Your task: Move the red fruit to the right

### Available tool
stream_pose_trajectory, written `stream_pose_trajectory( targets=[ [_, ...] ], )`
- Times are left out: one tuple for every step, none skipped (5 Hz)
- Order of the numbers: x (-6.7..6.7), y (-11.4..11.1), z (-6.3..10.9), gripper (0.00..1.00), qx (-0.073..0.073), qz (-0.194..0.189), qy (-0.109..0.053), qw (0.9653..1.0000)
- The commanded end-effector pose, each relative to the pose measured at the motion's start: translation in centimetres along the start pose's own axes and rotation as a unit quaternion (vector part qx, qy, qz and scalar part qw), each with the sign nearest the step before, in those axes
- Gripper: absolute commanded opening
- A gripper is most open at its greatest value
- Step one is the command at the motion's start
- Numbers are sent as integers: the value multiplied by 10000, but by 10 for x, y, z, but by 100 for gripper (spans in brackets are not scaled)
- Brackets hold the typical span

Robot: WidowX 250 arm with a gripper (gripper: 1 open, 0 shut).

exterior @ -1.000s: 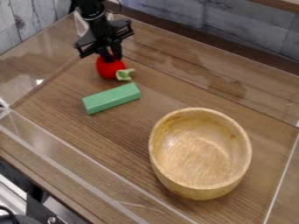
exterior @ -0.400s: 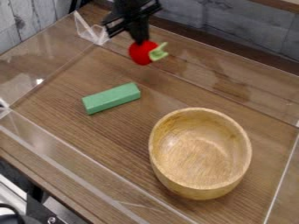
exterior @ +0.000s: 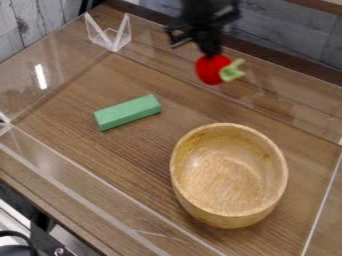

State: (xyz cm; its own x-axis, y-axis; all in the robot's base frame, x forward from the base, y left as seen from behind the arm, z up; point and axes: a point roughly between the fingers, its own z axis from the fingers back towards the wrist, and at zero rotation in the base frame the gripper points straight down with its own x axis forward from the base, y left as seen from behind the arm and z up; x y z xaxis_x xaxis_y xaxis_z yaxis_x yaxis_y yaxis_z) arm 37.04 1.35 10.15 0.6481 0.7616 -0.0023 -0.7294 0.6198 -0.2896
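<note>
The fruit (exterior: 214, 69) is showing red, the block (exterior: 127, 113) plain green, the bowl (exterior: 229, 175) pale yellow-tan, the desk (exterior: 100, 160) grained brown.

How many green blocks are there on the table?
1: the green block lies left of the wooden bowl in the picture. Another small one could be hidden behind the arm or inside the bowl's near wall, though none shows.

No readable text, labels, brands, numbers or signs.
</note>
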Motion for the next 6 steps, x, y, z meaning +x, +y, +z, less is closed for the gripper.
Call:
stream_pose_trajectory(
  targets=[
    [-8,-16,12,0,-239,-16,-354,9991],
    [-17,-23,-4,0,-209,10,-393,9990],
    [-24,-25,-12,0,-179,0,-406,9990],
    [-27,-27,-19,0,-161,-21,-412,9990],
    [-40,-34,-31,0,-153,132,-474,9987],
    [-51,-41,-45,0,-163,200,-533,9982]
  ],
)
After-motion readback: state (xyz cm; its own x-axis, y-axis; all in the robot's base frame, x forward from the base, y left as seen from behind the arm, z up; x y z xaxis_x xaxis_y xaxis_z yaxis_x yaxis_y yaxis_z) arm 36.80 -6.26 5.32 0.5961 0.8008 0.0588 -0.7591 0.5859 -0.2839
